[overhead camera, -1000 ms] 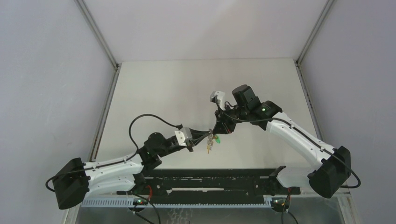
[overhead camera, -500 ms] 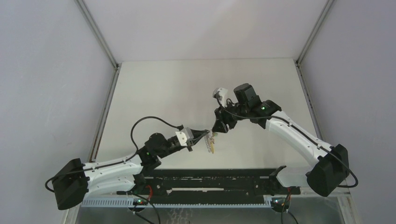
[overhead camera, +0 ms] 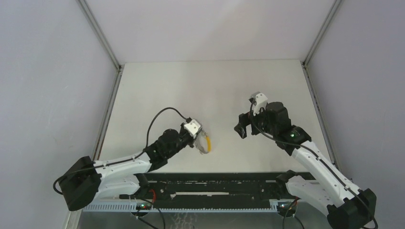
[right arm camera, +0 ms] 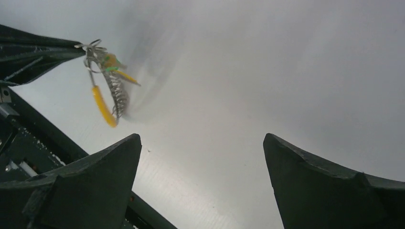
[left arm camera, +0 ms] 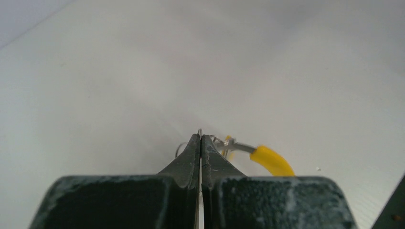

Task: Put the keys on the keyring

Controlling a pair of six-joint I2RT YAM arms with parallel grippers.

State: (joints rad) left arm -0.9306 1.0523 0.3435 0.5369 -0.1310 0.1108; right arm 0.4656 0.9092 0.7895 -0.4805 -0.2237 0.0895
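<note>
The right claw (right arm camera: 201, 138) has let go and backed well away, open and empty, leaving the left claw (left arm camera: 200, 137) clamped on the keyring (right arm camera: 117, 98), keys (right arm camera: 110, 61) apparently threaded, dangling above the table (overhead camera: 191, 86).

Soft, even light keeps the table (overhead camera: 157, 86) bright in all 3 views; shadows are faint. In the right wrist view the keyring (right arm camera: 118, 95) smears with blur.
</note>
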